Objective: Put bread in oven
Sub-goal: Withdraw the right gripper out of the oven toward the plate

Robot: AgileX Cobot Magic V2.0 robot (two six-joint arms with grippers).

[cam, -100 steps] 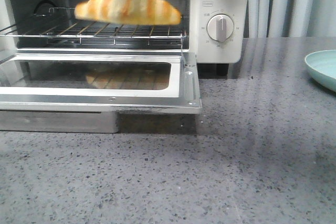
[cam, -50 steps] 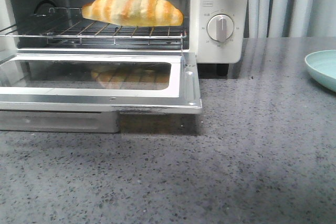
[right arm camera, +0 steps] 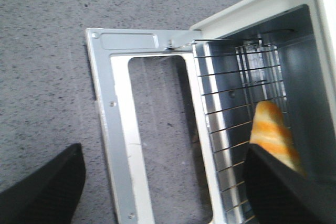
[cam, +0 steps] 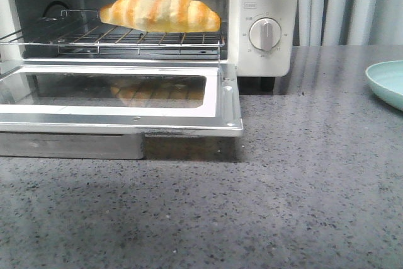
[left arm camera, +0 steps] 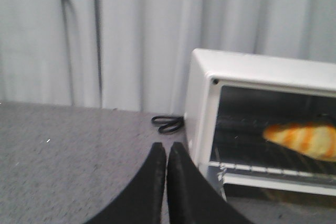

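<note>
The bread [cam: 160, 9], a golden-brown roll with cream stripes, lies on the wire rack [cam: 126, 39] inside the cream-white oven [cam: 261, 4]. The glass door [cam: 126, 116] hangs open and flat. No gripper shows in the front view. My left gripper [left arm camera: 166, 148] is shut and empty, off the oven's [left arm camera: 252, 66] left side, with the bread [left arm camera: 304, 139] visible inside. My right gripper [right arm camera: 164, 149] is open wide and empty above the open door [right arm camera: 118, 129]. The bread [right arm camera: 273, 135] lies on the rack just beyond one fingertip [right arm camera: 262, 166].
A pale green plate [cam: 387, 83] sits at the right edge of the grey speckled counter [cam: 283, 206]. A black cable [left arm camera: 168, 124] lies behind the oven's left side. Pale curtains hang at the back. A metal tray [cam: 69, 146] shows under the door.
The bread, blurred and moving a second ago, now rests still on the rack. The dark gripper at the top of the oven cavity has left the front view.
</note>
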